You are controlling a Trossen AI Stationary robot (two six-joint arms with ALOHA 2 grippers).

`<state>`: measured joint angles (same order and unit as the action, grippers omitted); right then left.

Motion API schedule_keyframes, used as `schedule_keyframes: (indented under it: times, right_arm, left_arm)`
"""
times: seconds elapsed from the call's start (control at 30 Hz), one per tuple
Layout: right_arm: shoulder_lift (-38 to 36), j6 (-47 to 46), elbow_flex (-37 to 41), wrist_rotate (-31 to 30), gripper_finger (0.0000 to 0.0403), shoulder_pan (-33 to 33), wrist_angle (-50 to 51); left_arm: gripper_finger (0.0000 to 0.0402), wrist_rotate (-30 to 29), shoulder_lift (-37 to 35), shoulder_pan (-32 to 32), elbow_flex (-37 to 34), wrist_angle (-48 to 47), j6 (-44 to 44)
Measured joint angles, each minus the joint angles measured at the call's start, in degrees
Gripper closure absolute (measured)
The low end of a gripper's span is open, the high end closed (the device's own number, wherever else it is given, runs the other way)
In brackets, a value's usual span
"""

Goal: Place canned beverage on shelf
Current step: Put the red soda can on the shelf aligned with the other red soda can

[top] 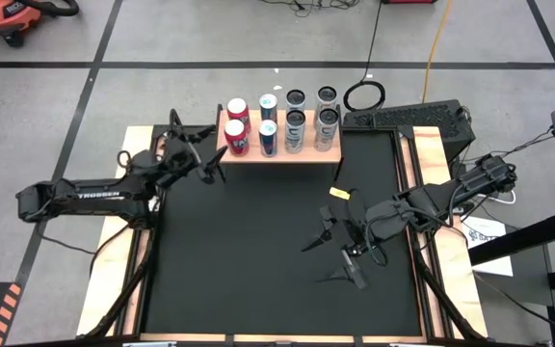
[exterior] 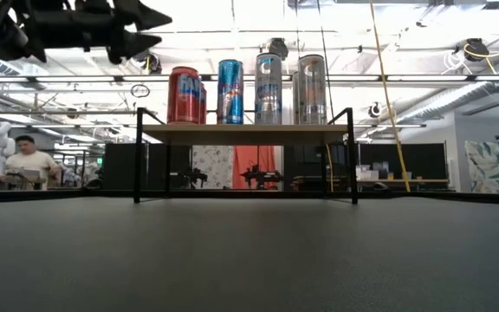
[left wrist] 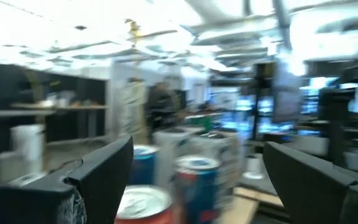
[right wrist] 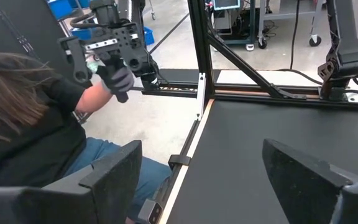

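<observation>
The shelf (top: 279, 151) sits at the far edge of the black table (top: 258, 251), and every can I can spot is on it already — eight, in two rows of four: two red cans (top: 237, 126) at the left end, two blue cans (top: 268, 122) next, then four silver cans (top: 311, 118). The left gripper (top: 203, 154) hangs in the air just beside the shelf's left end, near the red pair, fingers wide apart w/ nothing between them; its wrist camera looks out over the can tops. The right gripper (top: 340, 253) is well apart from the shelf, over the mid-right of the table, fingers also spread and empty. Looks to me like the placing step is basically done and the left arm is at the let-go/back-off stage. No loose can anywhere on the table that I can see, so the next move prob. calls for pulling that arm clear w/o clipping the red cans — tall, narrow, easy to tip. A person (right wrist: 48, 134) sits beyond the table's edge, holding a handle rig (right wrist: 107, 46).
</observation>
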<state>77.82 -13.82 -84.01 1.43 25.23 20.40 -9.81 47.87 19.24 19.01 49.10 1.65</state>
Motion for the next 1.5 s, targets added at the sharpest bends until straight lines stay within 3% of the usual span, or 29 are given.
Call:
schedule_keyframes:
  times: [0.1, 0.27, 0.57, 0.7, 0.83, 1.17, 1.5]
  right_arm:
    - [0.0, 0.0, 0.0, 0.01, 0.0091, 0.0, 0.0]
    - [0.0, 0.01, 0.0, -3.86, 0.0091, 0.0, 0.11]
    - [0.0, -0.36, 0.0, -13.54, 0.0091, -0.02, 3.05]
    - [0.0, 0.0, 0.0, -13.55, 0.0091, 0.0, 3.08]
    - [0.0, -0.02, 0.0, -13.52, 0.0091, 0.0, 3.08]
    - [0.0, -0.31, 0.0, -13.44, 0.0091, 0.0, 3.08]
    - [0.0, -0.44, 0.0, -13.42, 0.0091, 0.0, 3.26]
  left_arm:
    - [0.0042, 3.43, -0.97, -0.69, 0.01, -0.1, -0.07]
    - [0.0042, 3.86, -1.06, -1.65, 1.78, -3.19, -5.27]
    - [0.0042, 2.99, -0.46, -1.63, 17.52, -33.8, -5.66]
    - [0.0045, -2.3, 0.49, -1.55, 24.14, -41.4, -5.36]
    - [0.006, -2.72, 2.63, -1.61, 28.68, -46.05, -5.31]
    - [0.0165, -2.89, 7.79, -0.69, 32.64, -47.03, -2.36]
    - [0.0327, 0.5, 10.26, 4.65, 32.64, -47.06, -2.25]
